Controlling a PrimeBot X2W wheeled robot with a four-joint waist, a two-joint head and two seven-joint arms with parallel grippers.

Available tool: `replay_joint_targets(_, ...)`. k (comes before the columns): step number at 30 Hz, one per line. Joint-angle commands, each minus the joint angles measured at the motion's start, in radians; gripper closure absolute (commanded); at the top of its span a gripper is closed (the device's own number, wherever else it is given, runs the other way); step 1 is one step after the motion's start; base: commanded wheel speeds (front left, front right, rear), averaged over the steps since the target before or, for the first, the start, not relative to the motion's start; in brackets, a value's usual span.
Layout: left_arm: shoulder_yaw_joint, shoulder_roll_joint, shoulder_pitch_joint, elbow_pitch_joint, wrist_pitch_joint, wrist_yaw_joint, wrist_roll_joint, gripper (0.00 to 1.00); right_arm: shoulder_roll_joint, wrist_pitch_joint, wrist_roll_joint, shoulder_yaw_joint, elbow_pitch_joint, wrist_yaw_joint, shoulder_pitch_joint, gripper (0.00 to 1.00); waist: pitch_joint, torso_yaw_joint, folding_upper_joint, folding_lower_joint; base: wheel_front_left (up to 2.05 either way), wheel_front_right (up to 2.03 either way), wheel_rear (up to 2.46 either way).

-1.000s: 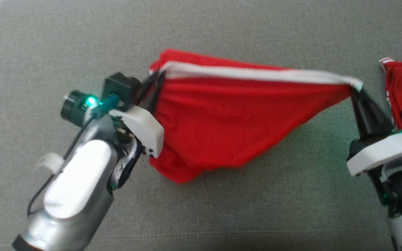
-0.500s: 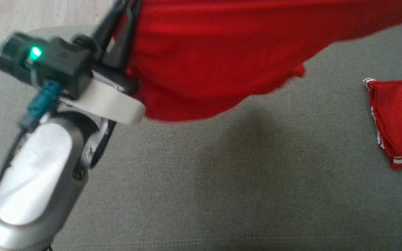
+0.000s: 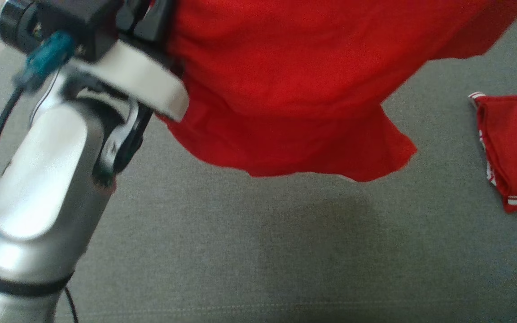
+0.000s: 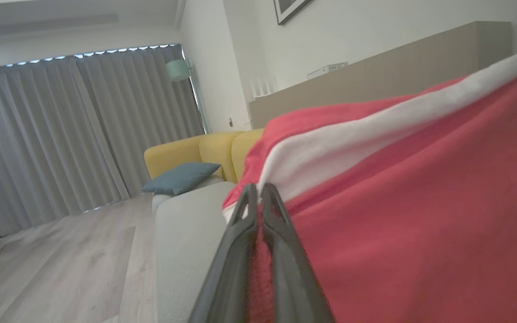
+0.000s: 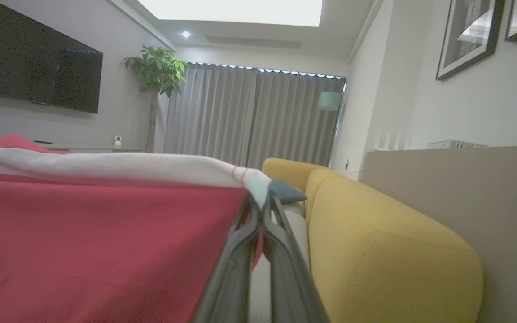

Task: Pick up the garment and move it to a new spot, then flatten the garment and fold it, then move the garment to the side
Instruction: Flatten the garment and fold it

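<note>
The grey fabric seat (image 3: 285,251) is stretching across the whole head view, and a soft shadow (image 3: 321,233) is lying on it under the cloth. The red garment (image 3: 294,80) is hanging in the air above that seat, clear of it, spread wide between the two arms. Its lower hem is drooping in loose folds toward the middle of the head view. A white band (image 4: 375,130) is running along its top edge, pulled taut from one corner to the other. The left arm (image 3: 38,188), silver and pale, is slanting up from the lower left of the head view to the garment's left edge. A yellow sofa (image 5: 375,242) is showing in the right wrist view, beside the held corner. A second red cloth (image 3: 514,148) with white stripes is lying folded on the seat at the right, well apart from the hanging garment. The left tool (image 4: 258,190) is pinching the garment's left corner just under the white band, its fingers pressed together on the cloth. The right tool (image 5: 260,199) is gripping the opposite corner at the end of the band, its fingers likewise closed tight on the fabric
</note>
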Motion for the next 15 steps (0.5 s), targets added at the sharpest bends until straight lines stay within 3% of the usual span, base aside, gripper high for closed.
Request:
replay_joint_targets(1, 0.045, 0.008, -0.093, 0.027, -0.018, -0.011, -0.014, 1.0, -0.014, -0.004, 0.021, 0.034, 0.015, 0.007, -0.07, 1.0, 0.029, -0.005, -0.0001, 0.0, 0.0, 0.0, 0.0)
replay_joint_targets(7, 0.065, -0.068, -0.255, 0.321, -0.14, -0.047, -0.033, 1.0, 0.01, -0.08, 0.048, 0.139, 0.248, 0.007, -0.284, 1.0, 0.085, -0.017, -0.0001, 0.0, 0.0, 0.0, 0.0)
replay_joint_targets(15, 0.106, -0.139, -0.448, 0.742, -0.364, -0.087, -0.033, 1.0, 0.117, -0.283, 0.067, 0.308, 0.617, 0.007, -0.547, 1.0, 0.137, -0.055, -0.0001, 0.0, 0.0, 0.0, 0.0)
